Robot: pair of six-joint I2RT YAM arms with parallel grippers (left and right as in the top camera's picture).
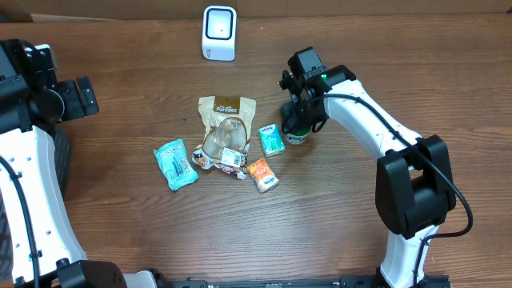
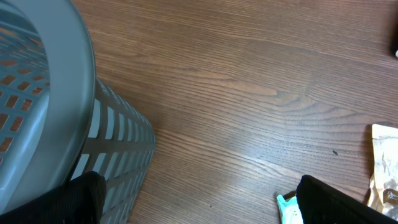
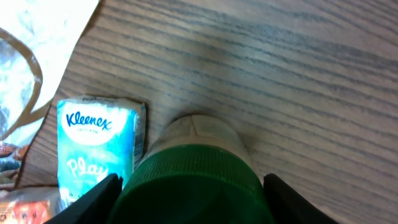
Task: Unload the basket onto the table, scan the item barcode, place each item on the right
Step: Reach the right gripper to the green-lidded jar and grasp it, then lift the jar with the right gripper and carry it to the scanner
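Observation:
A small jar with a green ribbed cap (image 3: 193, 177) stands upright on the wooden table, right of the pile of items; from overhead only its lower edge (image 1: 298, 136) shows under my right gripper (image 1: 298, 120). That gripper (image 3: 193, 202) straddles the cap, one finger on each side. Both fingers are closed against the cap. The white barcode scanner (image 1: 219, 32) stands at the far edge. My left gripper (image 2: 199, 211) is wide open over bare wood at the far left (image 1: 78, 98), holding nothing.
Beside the jar lies a teal Kleenex pack (image 3: 93, 149). A brown pouch (image 1: 227, 112), a blue packet (image 1: 176, 164) and an orange packet (image 1: 262, 174) lie mid-table. A grey slotted basket (image 2: 50, 112) stands at the left, close to my left gripper.

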